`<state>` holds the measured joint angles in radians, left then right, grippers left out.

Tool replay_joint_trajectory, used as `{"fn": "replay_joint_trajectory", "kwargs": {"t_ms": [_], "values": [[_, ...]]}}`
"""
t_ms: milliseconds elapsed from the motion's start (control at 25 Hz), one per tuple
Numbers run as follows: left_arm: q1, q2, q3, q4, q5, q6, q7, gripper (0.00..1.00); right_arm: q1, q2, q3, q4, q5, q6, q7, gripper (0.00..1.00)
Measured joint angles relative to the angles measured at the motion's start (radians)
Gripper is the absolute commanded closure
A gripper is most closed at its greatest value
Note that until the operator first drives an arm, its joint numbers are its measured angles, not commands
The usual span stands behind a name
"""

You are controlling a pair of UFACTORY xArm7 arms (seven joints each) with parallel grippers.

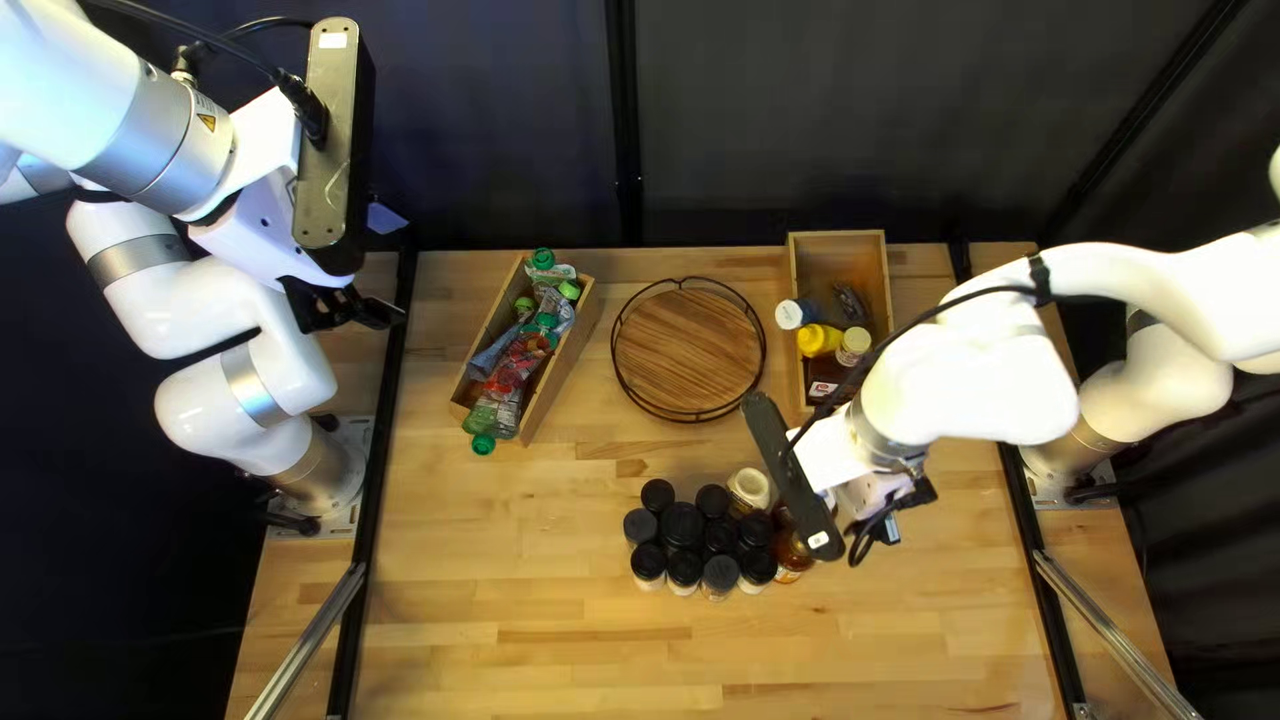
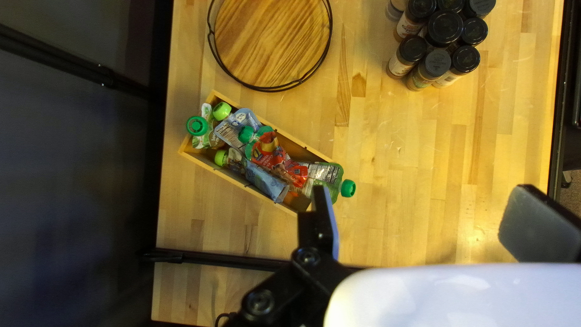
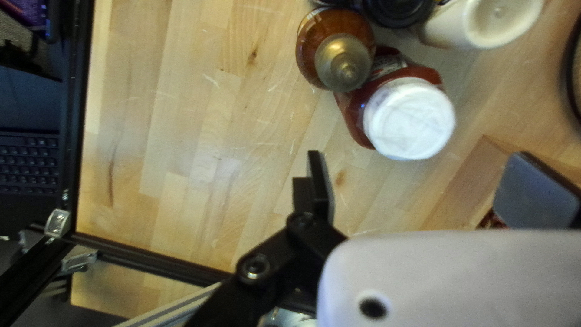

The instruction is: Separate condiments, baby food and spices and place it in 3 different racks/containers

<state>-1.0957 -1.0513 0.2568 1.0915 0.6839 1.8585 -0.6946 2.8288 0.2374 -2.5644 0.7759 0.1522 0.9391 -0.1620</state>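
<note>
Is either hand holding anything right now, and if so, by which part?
Nothing is held: the left hand and right hand are both open.

Tray [image 1: 687, 350] between boxes [image 1: 838, 260], jars [image 1: 683, 524] in front

Big wood table [image 1: 854, 667] w/ light & dark brown strips. Dark curtain [image 1: 827, 120] hangs behind the far edge, w/ a thin black pole [image 1: 623, 120] there too. Black rails [image 1: 383, 440] run down both sides. Rt wrist view: black keyboard [image 3: 27, 160] past a rail. Light shines on the wood
</note>
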Motion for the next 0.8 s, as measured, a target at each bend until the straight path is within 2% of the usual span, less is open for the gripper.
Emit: {"fn": "replay_joint_trajectory", "kwargs": {"t_ms": [360,400,440,480,800], "values": [[0.000,0.000,0.000,0.000,0.000,0.000,0.000,0.00,-0.014,-0.055,0.013,-0.062,-0.043,-0.132,0.021,0.00],[0.000,0.000,0.000,0.000,0.000,0.000,0.000,0.00,-0.015,-0.062,0.014,-0.065,-0.046,-0.142,0.020,0.24],[0.000,0.000,0.000,0.000,0.000,0.000,0.000,0.00,-0.017,-0.071,0.014,-0.066,-0.051,-0.152,0.019,0.97],[0.000,0.000,0.000,0.000,0.000,0.000,0.000,0.00,-0.018,-0.079,0.015,-0.066,-0.055,-0.159,0.017,1.00],[0.000,0.000,0.000,0.000,0.000,0.000,0.000,0.00,-0.014,-0.060,0.011,-0.070,-0.049,-0.146,-0.004,1.00]]}}
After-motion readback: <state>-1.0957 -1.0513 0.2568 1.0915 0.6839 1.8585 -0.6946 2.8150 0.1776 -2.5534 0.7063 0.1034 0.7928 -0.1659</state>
